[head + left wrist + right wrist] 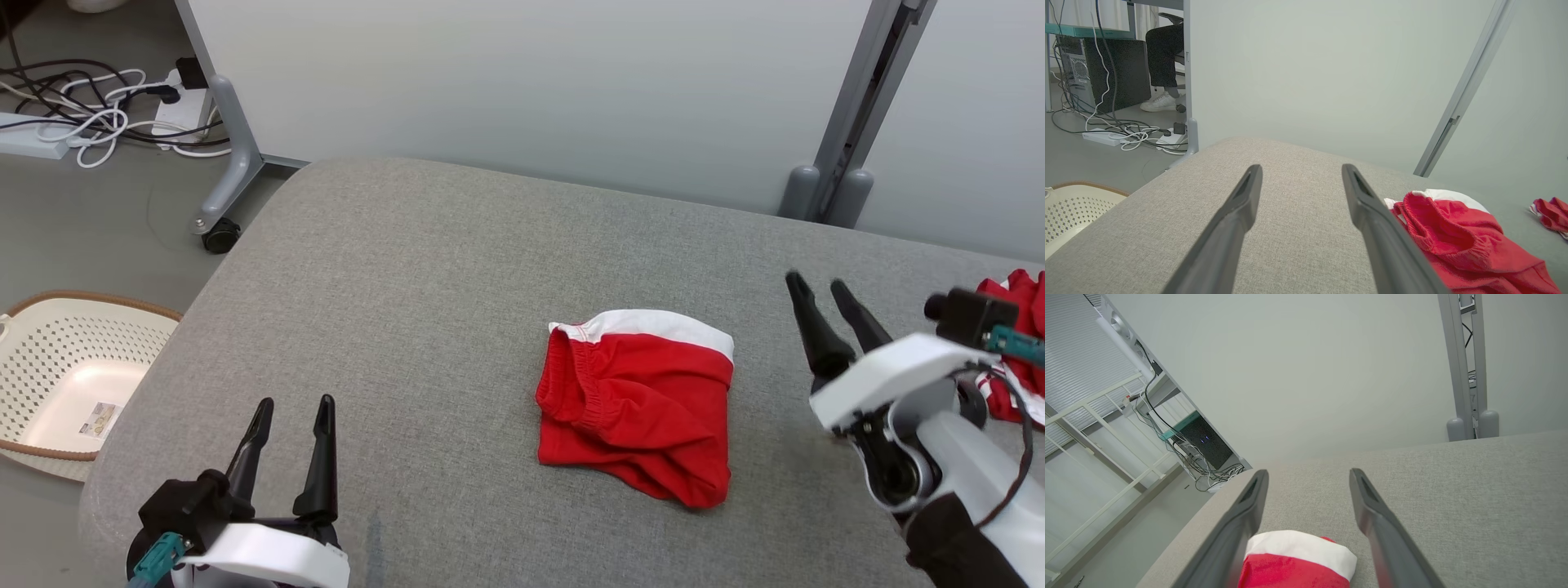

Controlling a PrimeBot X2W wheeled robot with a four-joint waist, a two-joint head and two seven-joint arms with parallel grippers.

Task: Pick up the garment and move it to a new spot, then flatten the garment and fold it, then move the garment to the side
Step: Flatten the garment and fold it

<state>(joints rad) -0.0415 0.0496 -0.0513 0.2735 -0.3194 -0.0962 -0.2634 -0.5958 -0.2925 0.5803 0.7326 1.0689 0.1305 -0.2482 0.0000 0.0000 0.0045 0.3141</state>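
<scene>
A folded red garment (pixel 637 404) with a white band along its far edge lies near the middle of the grey cushioned table (pixel 424 278). My left gripper (pixel 295 403) stands open near the table's front left, well apart from the cloth. My right gripper (pixel 820 284) is open to the right of the garment, raised and angled, not touching it. In the left wrist view the garment (pixel 1457 241) lies to the right of the open fingers (pixel 1237 220). The right wrist view has the garment (pixel 1298 563) low between its spread fingers (pixel 1372 522).
A second red and white cloth (pixel 1012 343) sits at the table's right edge, partly behind my right wrist. A cream perforated basket (pixel 65 384) stands on the floor to the left. Cables and a power strip (pixel 106 122) lie beyond. A seated person's leg and shoe (pixel 1161 77) show far off.
</scene>
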